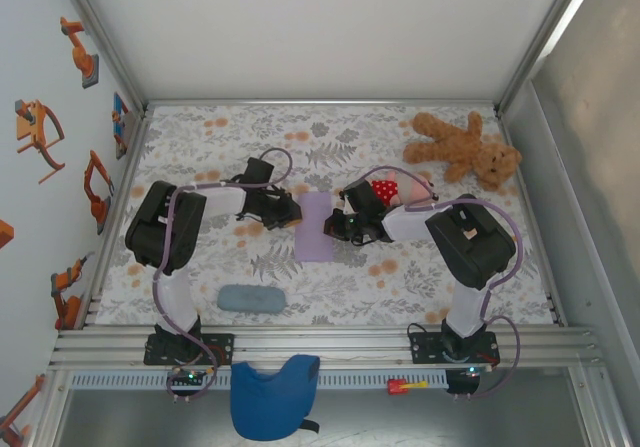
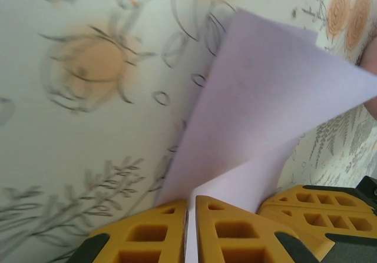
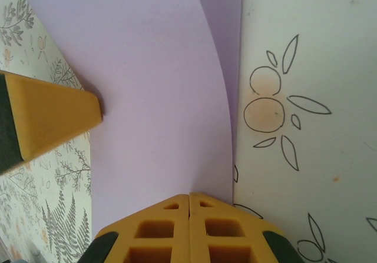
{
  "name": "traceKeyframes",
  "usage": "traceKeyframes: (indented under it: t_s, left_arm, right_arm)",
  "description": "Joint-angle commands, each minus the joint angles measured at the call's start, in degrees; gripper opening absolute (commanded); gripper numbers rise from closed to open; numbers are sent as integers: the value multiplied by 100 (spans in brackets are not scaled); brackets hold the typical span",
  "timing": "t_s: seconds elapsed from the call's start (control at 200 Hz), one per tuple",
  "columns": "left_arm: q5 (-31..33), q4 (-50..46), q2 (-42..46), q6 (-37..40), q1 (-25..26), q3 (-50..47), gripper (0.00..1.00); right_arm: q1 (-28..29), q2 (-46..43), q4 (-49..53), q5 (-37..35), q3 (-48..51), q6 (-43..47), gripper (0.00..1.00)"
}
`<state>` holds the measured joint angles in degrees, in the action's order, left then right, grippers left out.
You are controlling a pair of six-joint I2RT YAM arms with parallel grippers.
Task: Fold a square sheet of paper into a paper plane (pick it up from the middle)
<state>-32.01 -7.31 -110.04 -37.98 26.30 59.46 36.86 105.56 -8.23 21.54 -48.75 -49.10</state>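
— How far along is the plane?
— Barely starting, I'd judge. On the bench (image 1: pixel 400 137) the sheet (image 1: pixel 312 239) is lying about midway between the left and right edges. It is reading as a tall oblong rather than a square, so a first half-fold seems to be forming.
— Is that fold creased?
— It isn't looking so. From the wrists, the top layer is curving loosely over the lower one instead of lying flat.
— And the fingers?
— The left fingers (image 2: pixel 153 233) are pinching the sheet's edge, with a strip of paper running between them. The right fingers (image 3: pixel 159 233) are pressing together at the side toward the right edge. Whether paper is sitting between them, I cannot tell.
— What is remaining?
— Flattening the centre crease, then folding the nose corners and wings. No pointed tip is showing yet.
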Motion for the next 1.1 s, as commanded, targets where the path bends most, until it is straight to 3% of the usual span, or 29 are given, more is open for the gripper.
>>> traceKeyframes:
  t_s: [0.0, 0.27, 0.546, 0.841, 1.097]
  left_arm:
    - [516, -442, 141, 335, -358, -96, 13]
    - [-110, 297, 844, -90, 116, -68, 14]
    - [-158, 460, 38, -188, 281, 335, 14]
    - [133, 150, -600, 175, -87, 746, 13]
    - [769, -1149, -1274, 857, -284, 1830, 13]
  right_arm:
    - [5, 560, 1834, -891, 525, 173, 0]
    - [5, 534, 1860, -897, 503, 175, 0]
    - [7, 571, 1844, -897, 507, 175, 0]
    - [5, 561, 1859, -924, 559, 182, 0]
    - [5, 534, 1886, -976, 577, 206, 0]
